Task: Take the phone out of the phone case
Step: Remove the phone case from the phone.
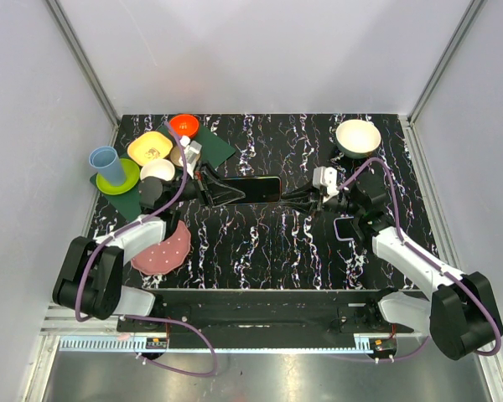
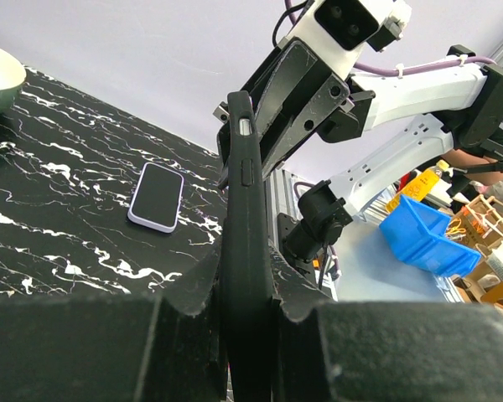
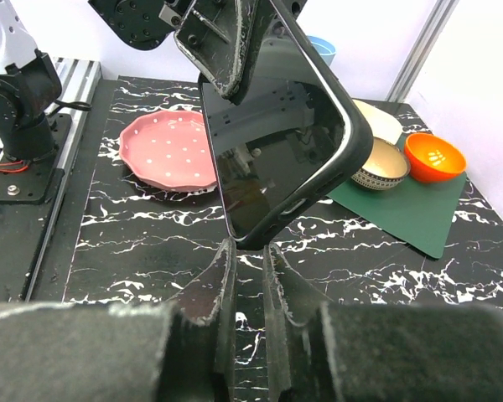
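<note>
The phone (image 3: 277, 142) sits inside its black phone case (image 2: 239, 209), held clear above the middle of the table (image 1: 260, 243) between both arms. The left gripper (image 2: 247, 289) is narrow, clamped across one end of the case. The right gripper (image 3: 250, 251) is narrow, pinching the opposite corner. Risk: the left grip bears on the screen and the case back, so the phone may stay trapped, or drop to the table once freed.

Black phone case (image 2: 245, 251); black desk (image 1: 268, 243) veined white; pink plate (image 3: 172, 151) with white dots; orange bowl (image 3: 434, 157); dark green mat (image 3: 419, 209).
</note>
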Available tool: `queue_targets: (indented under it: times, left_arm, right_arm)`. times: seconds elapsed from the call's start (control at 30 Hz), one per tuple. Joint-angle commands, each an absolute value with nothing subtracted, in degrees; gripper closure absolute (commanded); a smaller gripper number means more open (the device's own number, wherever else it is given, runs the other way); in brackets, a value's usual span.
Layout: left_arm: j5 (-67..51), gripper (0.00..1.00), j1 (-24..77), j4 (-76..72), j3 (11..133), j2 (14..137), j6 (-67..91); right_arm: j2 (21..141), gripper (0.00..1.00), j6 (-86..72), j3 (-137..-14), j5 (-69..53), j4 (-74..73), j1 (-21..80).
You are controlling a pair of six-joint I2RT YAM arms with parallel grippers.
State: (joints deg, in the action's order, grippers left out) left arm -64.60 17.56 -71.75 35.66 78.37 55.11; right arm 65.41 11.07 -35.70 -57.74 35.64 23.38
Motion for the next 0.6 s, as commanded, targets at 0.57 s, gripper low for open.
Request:
queue_targets:
  times: [0.57]
  left_arm:
    - [-67.6, 1.00, 21.2, -87.4, 38.8, 78.4, 61.4]
  right_arm:
    - [65.7, 1.00, 17.7, -35.8, -46.7, 36.5, 24.4]
